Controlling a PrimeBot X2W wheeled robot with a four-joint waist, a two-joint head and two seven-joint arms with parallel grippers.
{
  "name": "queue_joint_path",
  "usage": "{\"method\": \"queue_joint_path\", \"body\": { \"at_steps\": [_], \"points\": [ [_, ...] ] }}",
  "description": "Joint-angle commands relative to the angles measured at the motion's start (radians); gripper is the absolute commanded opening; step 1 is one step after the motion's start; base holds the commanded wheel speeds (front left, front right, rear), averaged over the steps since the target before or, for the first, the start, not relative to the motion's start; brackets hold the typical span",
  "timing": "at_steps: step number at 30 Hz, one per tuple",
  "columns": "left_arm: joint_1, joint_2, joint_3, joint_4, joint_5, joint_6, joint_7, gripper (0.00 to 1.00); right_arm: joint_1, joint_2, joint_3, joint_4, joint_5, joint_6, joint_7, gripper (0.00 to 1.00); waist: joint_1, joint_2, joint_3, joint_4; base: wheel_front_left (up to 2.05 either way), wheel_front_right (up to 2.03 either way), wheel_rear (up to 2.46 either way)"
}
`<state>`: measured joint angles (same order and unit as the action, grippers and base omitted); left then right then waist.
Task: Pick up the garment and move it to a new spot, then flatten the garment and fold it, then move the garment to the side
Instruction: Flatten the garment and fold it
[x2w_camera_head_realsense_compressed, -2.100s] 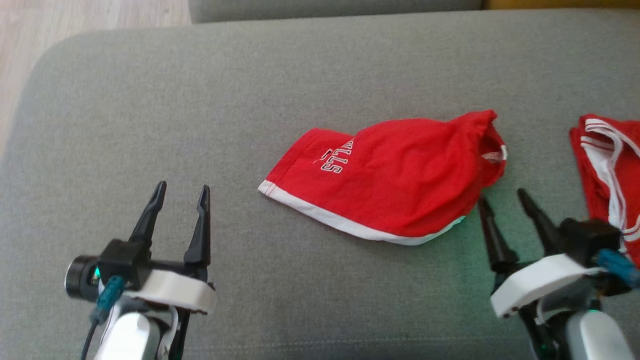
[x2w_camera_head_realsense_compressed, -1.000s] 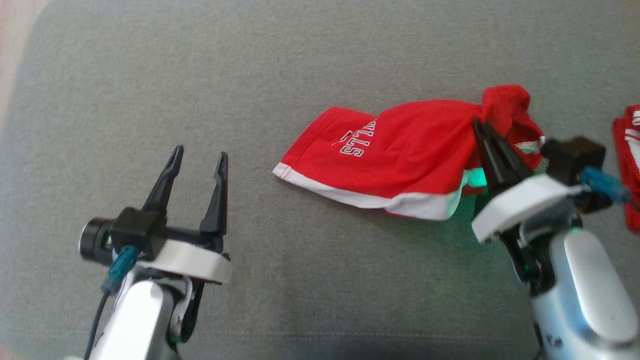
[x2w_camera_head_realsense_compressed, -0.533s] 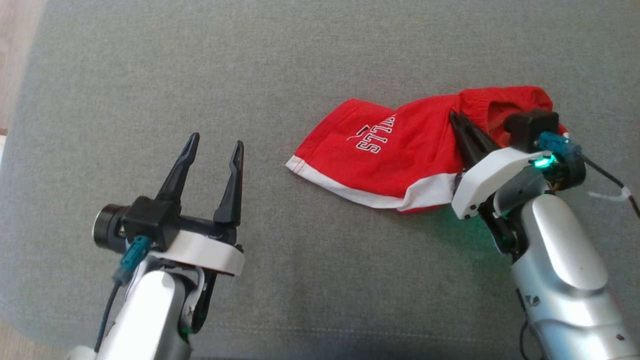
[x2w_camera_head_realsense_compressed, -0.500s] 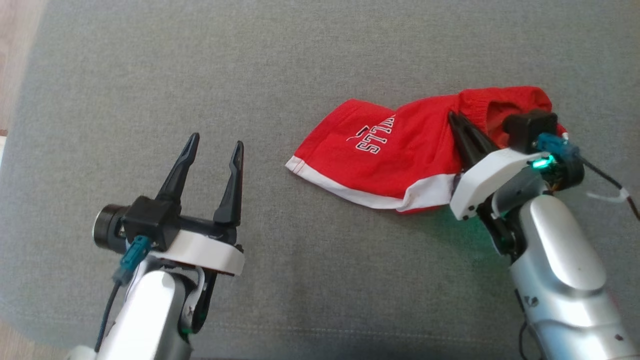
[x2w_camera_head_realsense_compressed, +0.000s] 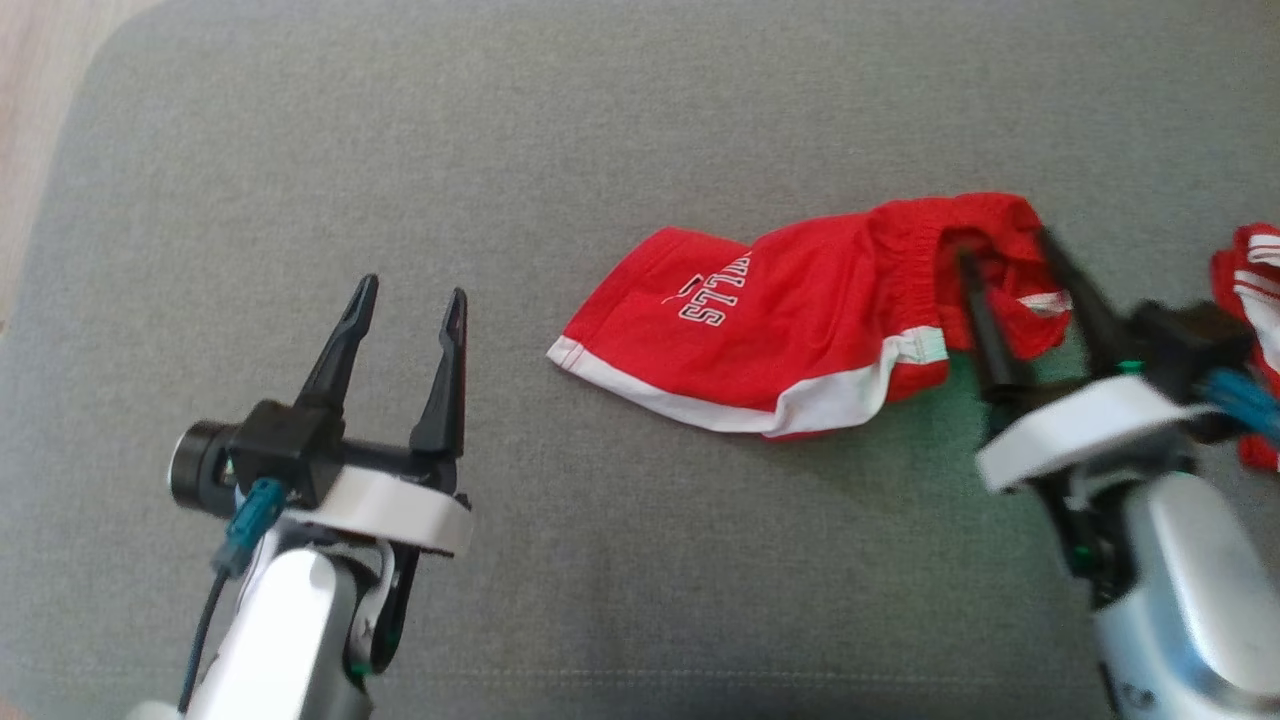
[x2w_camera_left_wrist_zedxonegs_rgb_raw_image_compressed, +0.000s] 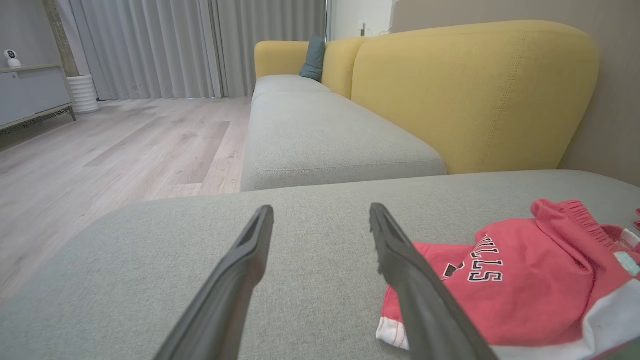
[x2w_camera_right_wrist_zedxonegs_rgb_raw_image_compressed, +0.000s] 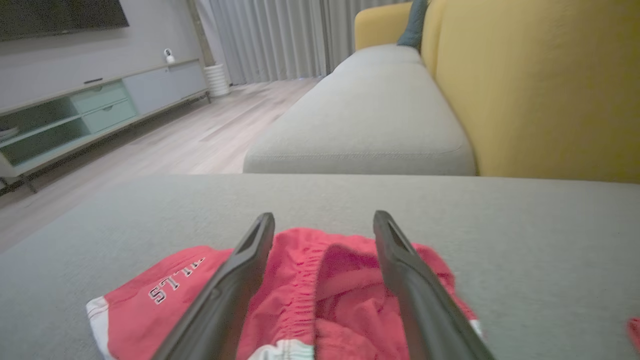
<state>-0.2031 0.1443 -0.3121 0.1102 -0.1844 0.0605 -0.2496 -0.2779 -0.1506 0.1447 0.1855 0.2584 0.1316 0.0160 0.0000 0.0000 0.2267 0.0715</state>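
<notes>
The garment (x2w_camera_head_realsense_compressed: 800, 320) is a pair of red shorts with white trim and white lettering, lying on the grey cushion (x2w_camera_head_realsense_compressed: 400, 150) with its waistband end bunched up at the right. My right gripper (x2w_camera_head_realsense_compressed: 1005, 250) is open, its fingers either side of that bunched waistband and holding nothing. In the right wrist view the right gripper (x2w_camera_right_wrist_zedxonegs_rgb_raw_image_compressed: 325, 216) stands open above the crumpled red cloth of the garment (x2w_camera_right_wrist_zedxonegs_rgb_raw_image_compressed: 340, 300). My left gripper (x2w_camera_head_realsense_compressed: 412, 290) is open and empty, well to the left of the shorts. Seen from the left wrist, the left gripper (x2w_camera_left_wrist_zedxonegs_rgb_raw_image_compressed: 321, 209) has the garment (x2w_camera_left_wrist_zedxonegs_rgb_raw_image_compressed: 525, 290) to its right.
A second red-and-white garment (x2w_camera_head_realsense_compressed: 1245, 290) lies at the cushion's right edge, close behind my right wrist. A yellow sofa back (x2w_camera_left_wrist_zedxonegs_rgb_raw_image_compressed: 475, 90) rises beyond the cushion. Wooden floor (x2w_camera_left_wrist_zedxonegs_rgb_raw_image_compressed: 100, 150) lies past the cushion's left edge. A low cabinet (x2w_camera_right_wrist_zedxonegs_rgb_raw_image_compressed: 75, 115) stands across the room.
My right gripper, shut on the waistband and pulling it leftward, has opened and let go. The shorts now lie more bunched at the right. The left arm held still; the camera shifted.
</notes>
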Motion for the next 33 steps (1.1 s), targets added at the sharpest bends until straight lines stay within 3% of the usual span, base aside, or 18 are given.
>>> {"method": "queue_joint_path", "body": {
  "at_steps": [1, 5, 14, 33],
  "points": [
    [0.0, 0.015, 0.039, -0.028, 0.008, 0.0, -0.012, 1.0, 0.006, -0.011, -0.013, -0.065, -0.01, -0.001, -0.007, 1.0, 0.0, 0.0, -0.008, -0.007, 0.0, 0.0, 0.0],
    [0.021, 0.023, 0.055, -0.027, 0.007, 0.007, -0.012, 1.0, 0.101, -0.01, -0.102, -0.175, -0.044, -0.001, 0.022, 1.0, 0.0, 0.0, -0.034, -0.024, 0.0, 0.0, 0.0],
    [0.079, 0.039, 0.07, -0.018, -0.004, 0.021, -0.011, 1.0, 0.253, 0.033, -0.115, -0.289, -0.063, -0.001, 0.068, 1.0, 0.0, 0.0, -0.088, -0.045, 0.0, 0.0, 0.0],
    [0.087, 0.057, 0.061, -0.036, -0.016, 0.031, 0.013, 1.0, 0.279, 0.061, -0.116, -0.332, -0.069, -0.001, 0.087, 1.0, 0.0, 0.0, -0.079, -0.051, 0.0, 0.0, 0.0]
  ]
}}
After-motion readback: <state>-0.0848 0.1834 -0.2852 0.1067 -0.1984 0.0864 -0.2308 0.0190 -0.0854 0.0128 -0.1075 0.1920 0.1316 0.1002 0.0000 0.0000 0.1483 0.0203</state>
